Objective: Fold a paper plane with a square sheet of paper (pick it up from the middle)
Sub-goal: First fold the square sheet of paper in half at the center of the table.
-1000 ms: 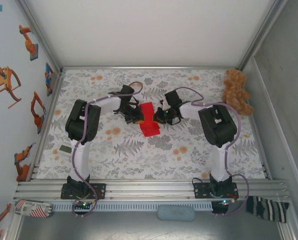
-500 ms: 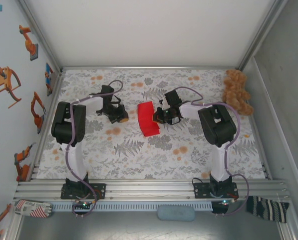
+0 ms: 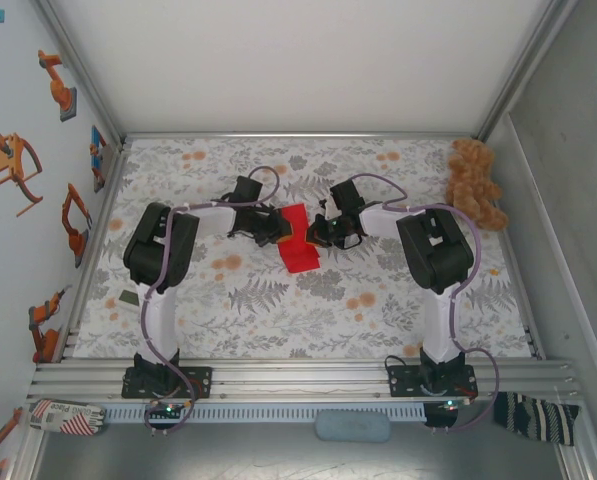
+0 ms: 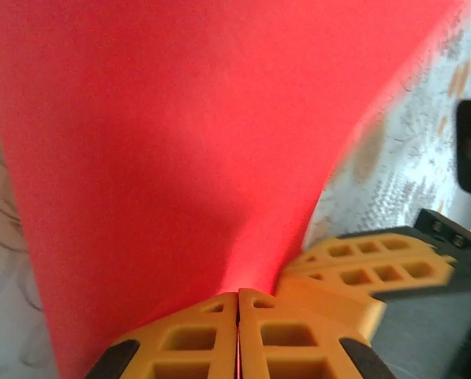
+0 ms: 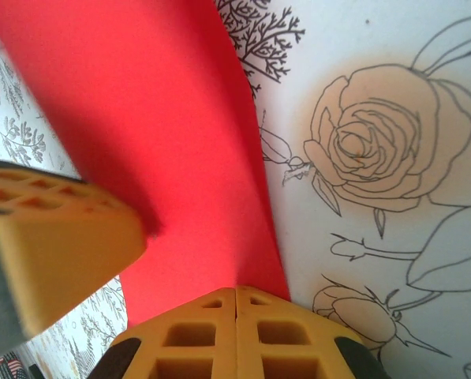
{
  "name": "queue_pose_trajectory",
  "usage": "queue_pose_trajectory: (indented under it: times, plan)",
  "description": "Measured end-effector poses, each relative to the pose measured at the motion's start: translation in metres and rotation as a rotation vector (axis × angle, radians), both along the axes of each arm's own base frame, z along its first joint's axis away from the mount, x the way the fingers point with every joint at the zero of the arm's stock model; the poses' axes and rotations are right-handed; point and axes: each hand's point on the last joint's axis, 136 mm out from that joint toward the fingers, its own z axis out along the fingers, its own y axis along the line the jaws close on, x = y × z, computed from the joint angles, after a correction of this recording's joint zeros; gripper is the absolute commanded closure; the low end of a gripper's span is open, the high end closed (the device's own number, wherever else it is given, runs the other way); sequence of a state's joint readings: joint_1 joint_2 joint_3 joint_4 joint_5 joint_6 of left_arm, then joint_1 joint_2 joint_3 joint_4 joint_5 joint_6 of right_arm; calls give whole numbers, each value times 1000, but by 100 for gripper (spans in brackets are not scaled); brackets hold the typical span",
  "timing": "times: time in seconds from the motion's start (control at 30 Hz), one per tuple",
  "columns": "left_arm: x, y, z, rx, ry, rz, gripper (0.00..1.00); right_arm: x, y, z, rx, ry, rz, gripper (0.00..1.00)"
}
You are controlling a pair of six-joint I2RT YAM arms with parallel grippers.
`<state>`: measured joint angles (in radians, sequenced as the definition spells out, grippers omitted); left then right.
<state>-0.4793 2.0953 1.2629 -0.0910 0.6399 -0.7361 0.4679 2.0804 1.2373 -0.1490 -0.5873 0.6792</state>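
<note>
Overhead view: square sheet of paper [image 3: 300, 250] showing as a narrow red strip, midway between the left and right edges of the table [image 3: 378, 300], nearer its far edge. Left gripper [image 3: 276, 228] touching the strip's left side, right gripper [image 3: 323, 232] its right. From the wrist cameras, contact made plain: left pressed against the sheet, red paper fanning out beyond shut fingers [image 4: 196, 343]; right clamped on the sheet's edge, beside a printed rose [image 5: 369, 146]. Half a second back, left gripper well apart, toward the left edge; now returned to the paper. Right gripper unmoved.
</note>
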Motion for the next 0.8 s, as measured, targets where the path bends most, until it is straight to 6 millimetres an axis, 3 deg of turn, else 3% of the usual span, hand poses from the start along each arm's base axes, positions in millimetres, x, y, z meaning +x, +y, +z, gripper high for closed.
queue_pose_trajectory:
  times: [0.2, 0.5, 0.57, 0.67, 0.8]
  plan:
    - [16, 20, -5, 8, 4, 52, 90, 0, 0, -1, 0, 0, 0, 100]
    - [68, 91, 3, 101, -46, 199, 90, -2, -1, -4, -2, 3, 0, 100]
    - [71, 91, 9, 99, -62, 200, 90, -2, -1, -4, -3, 5, 0, 100]
    - [62, 74, 20, 75, -86, 173, 90, -2, -1, -4, -3, 6, 0, 100]
    - [41, 31, 33, 14, -110, 107, 90, -2, -1, -5, -1, 8, 1, 100]
